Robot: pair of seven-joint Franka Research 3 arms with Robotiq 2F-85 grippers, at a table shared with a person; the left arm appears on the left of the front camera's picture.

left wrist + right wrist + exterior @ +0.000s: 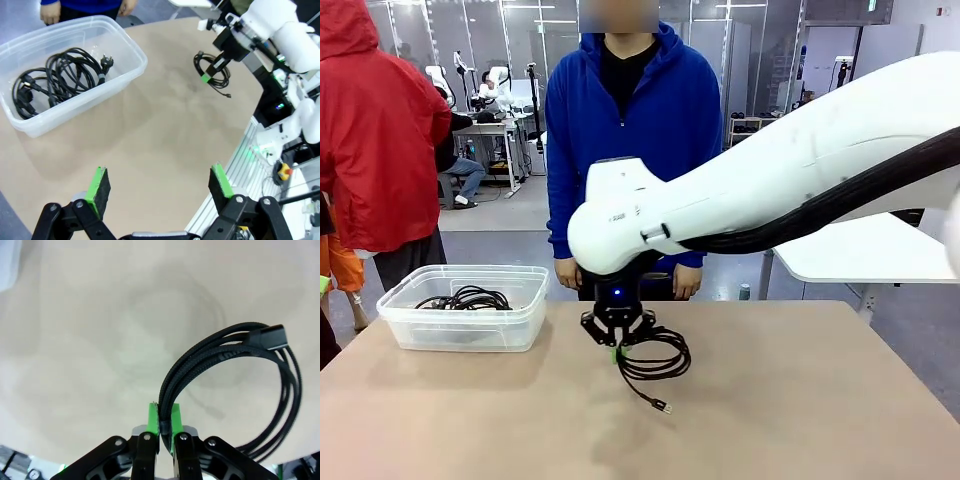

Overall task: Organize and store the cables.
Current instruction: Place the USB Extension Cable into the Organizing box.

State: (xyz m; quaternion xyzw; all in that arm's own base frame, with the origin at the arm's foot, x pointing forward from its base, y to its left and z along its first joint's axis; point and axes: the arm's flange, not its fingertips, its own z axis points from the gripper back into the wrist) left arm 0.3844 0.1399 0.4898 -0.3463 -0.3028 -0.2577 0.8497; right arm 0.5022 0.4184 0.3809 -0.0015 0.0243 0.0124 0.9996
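Front view showed my right end effector [617,347] clamped on a coiled cable [655,362] above the tabletop [800,400]; other cables [466,298] already lay in the bin [465,330], my left end effector [160,187] apart.

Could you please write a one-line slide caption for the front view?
Right gripper holds a coiled black cable above the table, beside a clear bin of stored cables.
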